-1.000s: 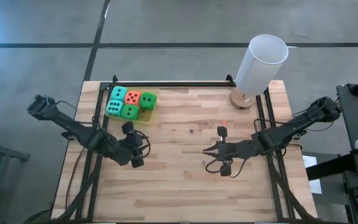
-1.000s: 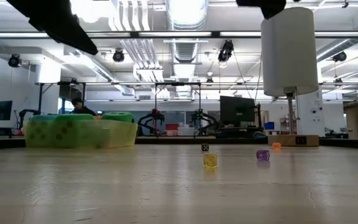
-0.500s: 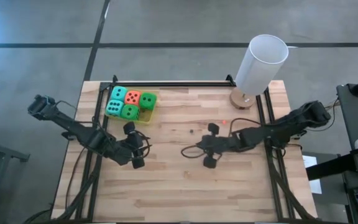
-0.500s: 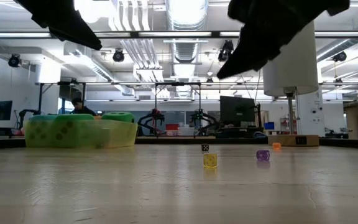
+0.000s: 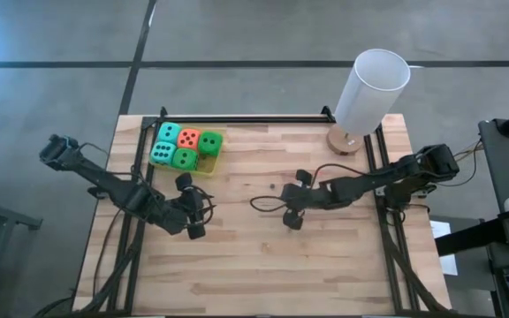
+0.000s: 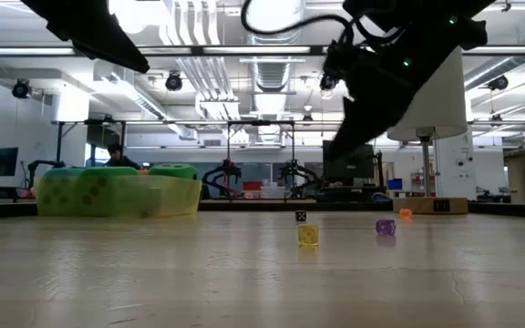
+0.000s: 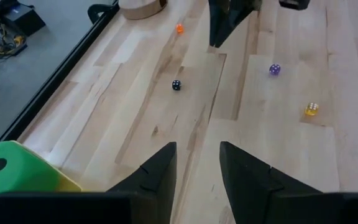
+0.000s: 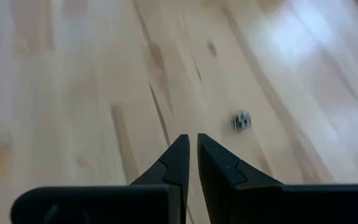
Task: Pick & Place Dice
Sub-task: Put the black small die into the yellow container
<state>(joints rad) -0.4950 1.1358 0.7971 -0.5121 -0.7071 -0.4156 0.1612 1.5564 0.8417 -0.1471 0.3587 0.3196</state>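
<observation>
Right pincer (image 8: 192, 144) hangs over the middle of the surface (image 5: 254, 265), its fingers pressed nearly together and grasping nothing. A tiny black die (image 8: 242, 121) lies on the wood just ahead of it, not touched. Left pincer (image 7: 197, 149) waits at about 9 o'clock, its fingers apart and empty.

Further out, at about 11 o'clock, all five big dice sit packed together in the yellow tray (image 5: 207, 167): a teal one (image 5: 169, 133), the orange-red one (image 5: 189, 138) and a green one (image 5: 209, 142) in the far row, another teal (image 5: 161, 154) and another green (image 5: 185, 159) in the near row. Neither pincer is near them.

With every big die in the tray and none loose on the surface, that part of the task looks finished. What seems left, if it counts, is the small stuff between the arms: the black die plus a purple one (image 7: 275, 69), a yellow one (image 7: 311, 109) and an orange one (image 7: 179, 28).

Compared with a second ago, the right arm has reached from the 3 o'clock side in toward the centre, while the left arm, the tray and all the dice lie as they did.
</observation>
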